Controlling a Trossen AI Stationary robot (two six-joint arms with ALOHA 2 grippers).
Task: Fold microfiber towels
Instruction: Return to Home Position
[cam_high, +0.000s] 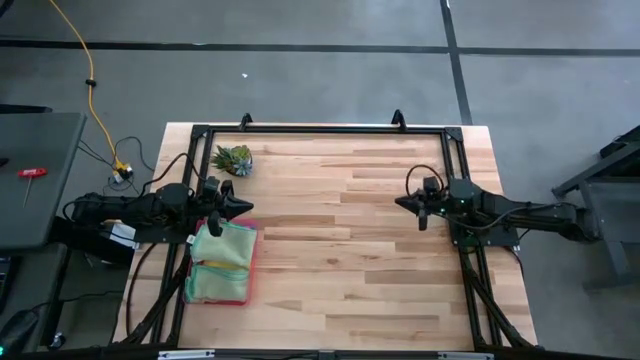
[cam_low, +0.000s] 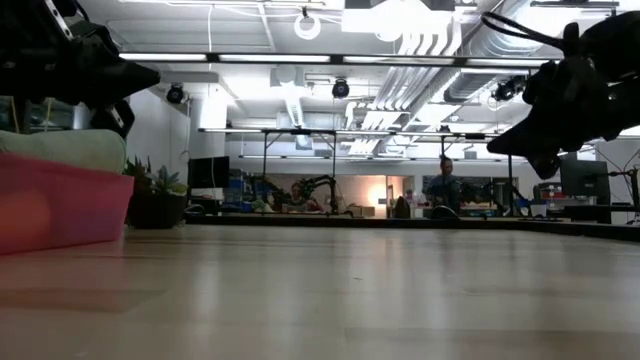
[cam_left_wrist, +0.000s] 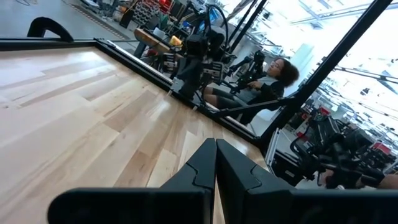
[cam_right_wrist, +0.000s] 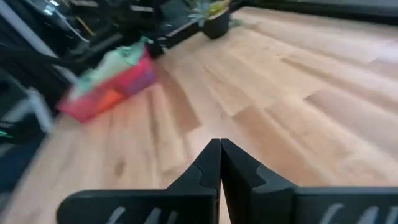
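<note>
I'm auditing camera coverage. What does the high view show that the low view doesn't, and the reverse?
High only: the top faces of the pale green microfiber towels filling the translucent pink rectangular tray. Low only: the room behind, with a distant person. Both: tray, towels, small spiky green plant, left gripper and right gripper.

This is looking like a robotics lab in a large open workshop hall. Two dark robot arms are sitting on a black metal frame (cam_high: 320, 128) around a wooden table (cam_high: 380, 260), with the left gripper (cam_high: 243, 207) and the right gripper (cam_high: 402, 203) hanging over it. A bare concrete floor (cam_high: 300, 80) is spreading around the table, with a yellow cable (cam_high: 88, 60) trailing across it. Overhead, exposed ducts (cam_low: 440, 40) and strip lights (cam_low: 170, 57) are running along the ceiling — and more benches (cam_low: 300, 207) are standing behind. One person (cam_left_wrist: 267, 78) is sitting beside another rig, and another person (cam_low: 445, 185) is standing far off.
</note>
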